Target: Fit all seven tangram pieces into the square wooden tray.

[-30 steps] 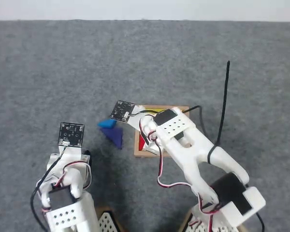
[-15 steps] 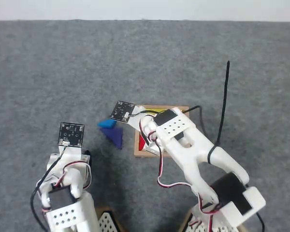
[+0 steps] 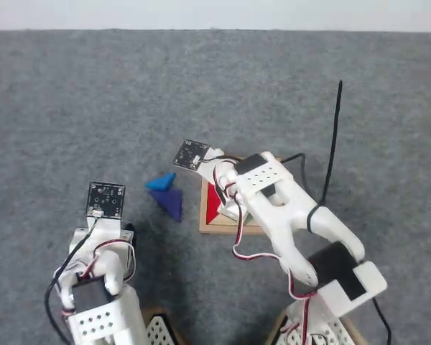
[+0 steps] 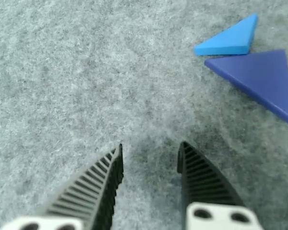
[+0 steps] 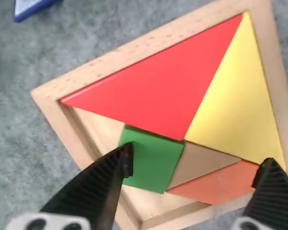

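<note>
Five pcs lay in tray [image 5: 134,57]: red triangle [image 5: 163,81], yellow triangle [image 5: 235,105], green square [image 5: 153,160], tan triangle [image 5: 201,160], orange pc [image 5: 216,187]. R claw [image 5: 198,155] hung over them, jaws wide apart, holding nothing. Light-blue triangle [image 4: 230,40] & dark-blue triangle [image 4: 261,79] lay on carpet [image 4: 62,72] just beside each other, outside tray, near its side. L claw [image 4: 150,145] sat low over carpet near them, jaws part open, empty.

The tray [image 5: 134,56] is pale bare wood, the red piece [image 5: 158,91] smooth and satin, the bench [image 3: 93,93] rough grey cloth.
</note>
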`<action>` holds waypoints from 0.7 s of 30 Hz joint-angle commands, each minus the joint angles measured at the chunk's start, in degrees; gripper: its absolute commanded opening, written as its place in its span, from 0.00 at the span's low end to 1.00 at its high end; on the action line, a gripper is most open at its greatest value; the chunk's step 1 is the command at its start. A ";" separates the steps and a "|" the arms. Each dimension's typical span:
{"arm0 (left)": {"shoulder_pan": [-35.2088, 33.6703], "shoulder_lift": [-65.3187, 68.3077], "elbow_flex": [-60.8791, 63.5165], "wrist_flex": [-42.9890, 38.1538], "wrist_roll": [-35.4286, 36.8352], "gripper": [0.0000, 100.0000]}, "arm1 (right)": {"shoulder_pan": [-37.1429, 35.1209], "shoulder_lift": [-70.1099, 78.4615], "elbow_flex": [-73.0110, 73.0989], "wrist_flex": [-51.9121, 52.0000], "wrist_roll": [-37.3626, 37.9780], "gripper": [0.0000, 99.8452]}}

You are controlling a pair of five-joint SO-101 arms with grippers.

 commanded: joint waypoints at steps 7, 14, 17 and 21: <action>0.00 -1.05 -0.40 0.26 -0.88 0.19 | 1.36 -18.95 5.54 -0.22 -6.42 0.39; 0.00 -1.05 -0.40 0.26 -0.88 0.19 | 6.20 -38.73 18.20 4.62 -15.21 0.32; 0.00 -1.05 -0.40 0.26 -0.88 0.19 | 11.38 -44.70 21.54 7.96 -15.03 0.12; 0.53 -1.05 -0.40 0.26 -0.88 0.19 | 20.70 -49.63 27.25 8.75 -13.63 0.03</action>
